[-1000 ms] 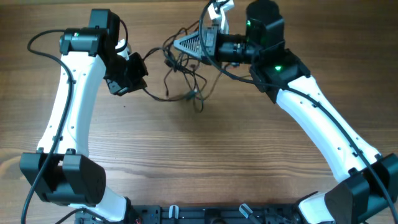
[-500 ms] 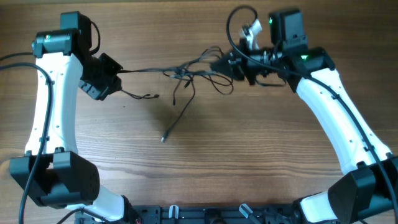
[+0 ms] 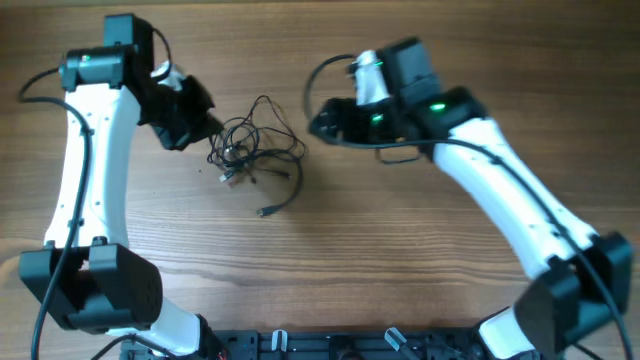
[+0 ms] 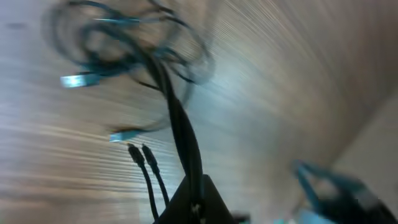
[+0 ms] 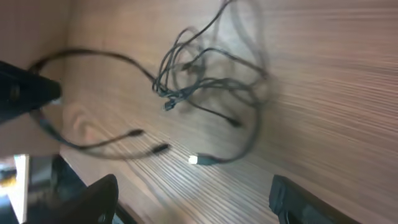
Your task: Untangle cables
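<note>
The cables lie bunched upper left of centre in the overhead view, one strand pinched in the left gripper. The right gripper hangs spread and empty to their right. A pull from that single hold could drag the whole bunch along or tighten the knot.

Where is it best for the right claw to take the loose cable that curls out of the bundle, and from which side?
Probably the curved stretch of the loose cable just above its plug, coming down from the right. That arc lies flat and alone on the table, clear of the bundle pinched in the left claw.
</note>
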Controlling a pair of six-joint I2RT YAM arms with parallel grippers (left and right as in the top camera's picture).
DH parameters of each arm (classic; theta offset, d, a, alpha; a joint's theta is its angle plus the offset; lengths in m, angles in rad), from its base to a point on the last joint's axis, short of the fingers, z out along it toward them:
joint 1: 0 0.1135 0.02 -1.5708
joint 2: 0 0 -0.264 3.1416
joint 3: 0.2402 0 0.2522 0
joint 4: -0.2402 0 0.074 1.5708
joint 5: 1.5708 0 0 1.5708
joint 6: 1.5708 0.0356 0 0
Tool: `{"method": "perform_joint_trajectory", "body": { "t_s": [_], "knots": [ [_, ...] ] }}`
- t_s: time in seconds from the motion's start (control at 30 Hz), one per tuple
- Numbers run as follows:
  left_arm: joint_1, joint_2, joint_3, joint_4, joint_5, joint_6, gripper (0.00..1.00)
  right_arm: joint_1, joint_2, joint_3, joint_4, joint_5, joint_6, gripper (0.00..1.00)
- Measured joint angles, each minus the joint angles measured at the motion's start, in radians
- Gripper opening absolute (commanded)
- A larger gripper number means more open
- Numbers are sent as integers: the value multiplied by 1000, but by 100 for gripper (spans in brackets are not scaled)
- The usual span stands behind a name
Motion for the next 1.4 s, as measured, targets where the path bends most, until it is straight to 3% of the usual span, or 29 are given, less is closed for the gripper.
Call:
{"method": "perform_joint_trajectory", "body": {
  "t_s": [0.1, 0.13, 0.27, 0.37, 0.67, 0.73, 0.8, 0.83, 1.0, 1.07, 1.2, 1.3, 1.4],
  "knots": [
    [-25, -22, 0, 1, 51, 82, 4, 67, 101, -5, 112, 2, 51, 79],
    [-27, -50, 0, 0, 47, 88, 4, 81, 147, -8, 173, -1, 68, 74],
    [7, -236, 2, -10, -39, 33, 4, 84, 251, -16, 342, -41, 137, 68],
    [30, -270, 5, -62, -61, 9, 4, 89, 294, -19, 459, -65, 195, 60],
    [30, -269, 5, -88, -53, 0, 4, 147, 386, -19, 652, -82, 348, 61],
    [30, -269, 5, -90, -50, 0, 4, 173, 423, -19, 714, -82, 386, 41],
    [30, -269, 5, -99, -50, 0, 4, 188, 454, -19, 751, -86, 428, 29],
    [30, -269, 5, -105, -50, 0, 4, 190, 467, -19, 764, -87, 447, 4],
    [30, -269, 5, -111, -122, -22, 4, 149, 472, -18, 677, -93, 457, 4],
    [28, -269, 5, -135, -300, -103, 4, 93, 431, -19, 603, -101, 434, 4],
    [28, -262, 5, -131, -534, -269, 4, -6, 128, -20, 493, -60, 362, 4],
    [28, -236, 5, -113, -578, -336, 4, -3, -97, -20, 494, -48, 330, 4],
    [28, -216, 4, -99, -530, -342, 4, 6, -181, -21, 542, -109, 271, 4]
  ]
}}
